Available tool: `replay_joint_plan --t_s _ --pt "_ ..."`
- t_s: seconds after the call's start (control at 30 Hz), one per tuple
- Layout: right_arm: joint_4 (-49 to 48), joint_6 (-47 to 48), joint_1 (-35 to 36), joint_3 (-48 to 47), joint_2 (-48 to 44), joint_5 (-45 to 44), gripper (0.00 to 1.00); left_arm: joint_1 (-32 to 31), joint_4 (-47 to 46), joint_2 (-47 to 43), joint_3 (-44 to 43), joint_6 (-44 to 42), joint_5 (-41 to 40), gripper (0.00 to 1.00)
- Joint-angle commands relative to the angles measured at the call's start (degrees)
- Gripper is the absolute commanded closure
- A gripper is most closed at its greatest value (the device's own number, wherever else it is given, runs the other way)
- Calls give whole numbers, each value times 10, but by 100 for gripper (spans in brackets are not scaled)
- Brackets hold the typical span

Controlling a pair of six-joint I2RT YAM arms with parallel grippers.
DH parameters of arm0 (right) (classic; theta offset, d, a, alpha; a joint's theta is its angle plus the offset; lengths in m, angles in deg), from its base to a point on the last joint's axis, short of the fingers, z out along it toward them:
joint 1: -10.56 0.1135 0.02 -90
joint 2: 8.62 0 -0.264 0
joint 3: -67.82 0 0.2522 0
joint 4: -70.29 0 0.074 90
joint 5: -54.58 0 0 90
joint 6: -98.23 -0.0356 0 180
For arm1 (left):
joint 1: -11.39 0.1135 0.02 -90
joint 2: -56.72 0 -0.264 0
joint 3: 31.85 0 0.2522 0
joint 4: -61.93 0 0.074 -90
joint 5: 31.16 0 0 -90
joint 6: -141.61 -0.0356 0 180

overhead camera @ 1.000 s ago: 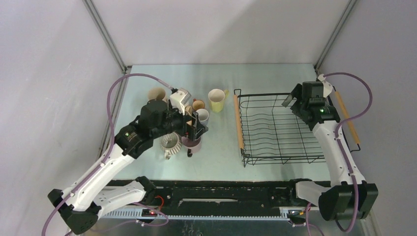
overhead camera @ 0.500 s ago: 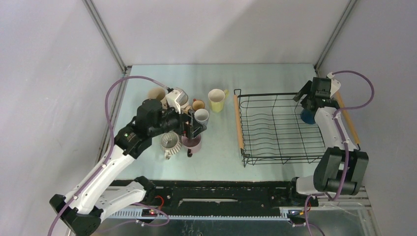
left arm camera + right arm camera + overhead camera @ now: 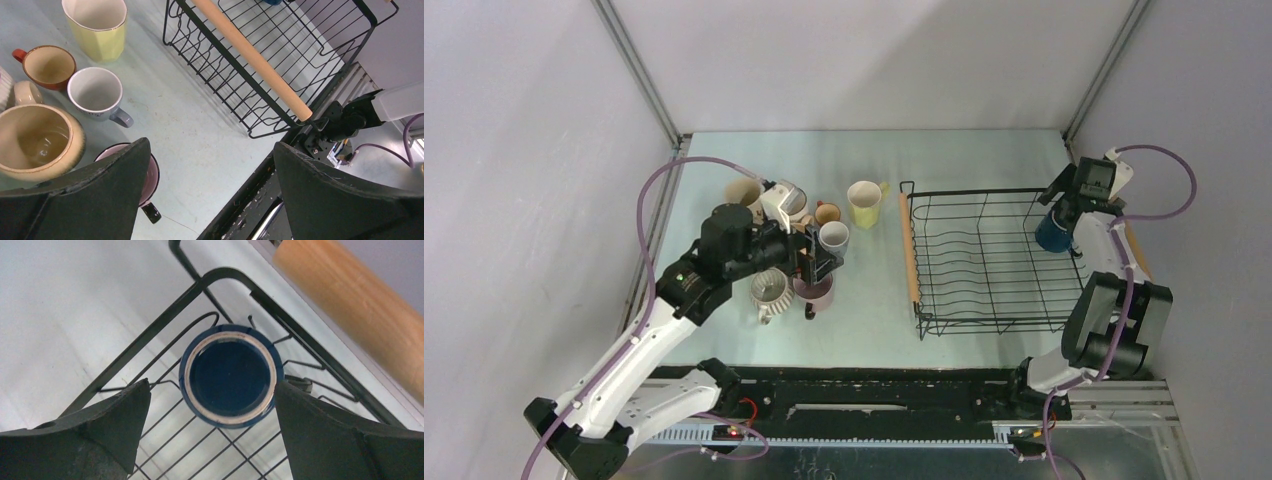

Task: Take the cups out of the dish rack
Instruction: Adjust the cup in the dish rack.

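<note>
The table (image 3: 964, 150) is a pale green sheet enclosed by plain grey walls on three sides. The dish rack (image 3: 969, 191) stands on its right half, a wooden handle (image 3: 910, 250) along its left side. The rack holds one dark blue cup (image 3: 230, 375), upside down in a corner beside the right handle. The right end effector (image 3: 211, 385) hovers directly above this cup, released, jaws wide on either side. On the left half stand the yellow cup (image 3: 863, 203), grey cup (image 3: 834, 237), ribbed cup (image 3: 769, 290) and others, closely grouped. The left end effector (image 3: 211, 145) hangs over them, released and empty. Bare table separates the group from the rack.
</note>
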Motion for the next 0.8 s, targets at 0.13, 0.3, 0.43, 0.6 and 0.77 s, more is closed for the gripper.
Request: replay_joint_plan --t_s 0.13,0.3,0.43,0.6,0.77 --pt "-59 24 -19 0 30 9 0 4 -27 -1 15 4 14 0" --pt "-65 25 -23 0 46 19 0 4 -27 -1 16 4 15 0" --pt "-62 15 -22 1 51 41 0 5 -28 0 16 5 18 0" --pt "-40 2 -13 0 44 50 0 4 -28 -1 16 5 19 0" --pt "-14 -13 1 0 23 51 0 4 -29 1 18 6 21 0"
